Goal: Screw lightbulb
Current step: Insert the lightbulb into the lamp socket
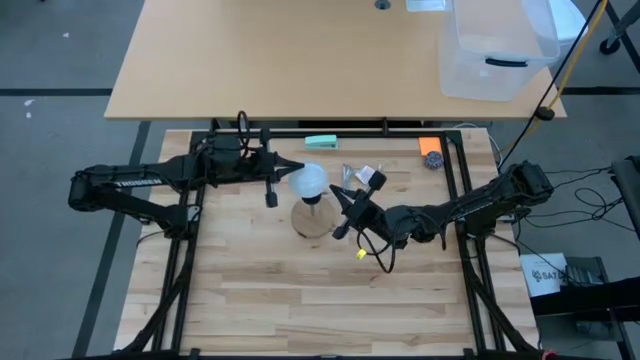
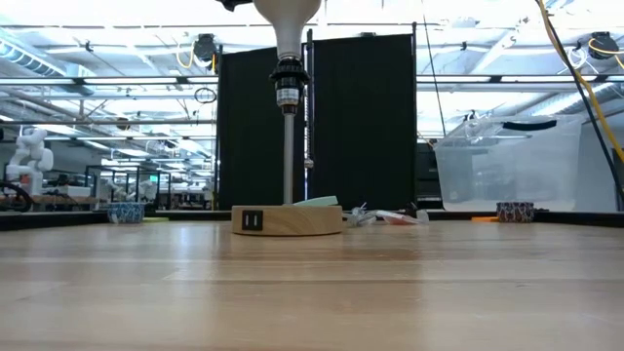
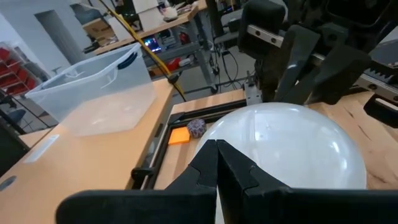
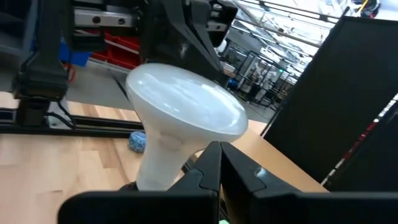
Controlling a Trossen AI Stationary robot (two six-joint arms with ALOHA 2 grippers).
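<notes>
Your lightbulb point(image 1: 308, 180) already sits upright in the black socket point(image 2: 286, 90) above the wooden base point(image 2: 287, 219). Left claw point(image 1: 285, 171) looks together against the globe; right claw point(image 1: 343, 196), fingers together, nearby. Final tightening may remain.

The lightbulb point(image 1: 308, 180) is frosted white with a pale neck, sitting in a black socket point(image 2: 287, 87) on a grey stem above a light wooden base point(image 2: 288, 219). The table point(image 1: 260, 290) is blond butcher-block in mixed strips. Both arms are black. Behind lie a mint-green block point(image 1: 322, 142), an orange square point(image 1: 429, 145) and a clear plastic bin point(image 1: 495, 50).
</notes>
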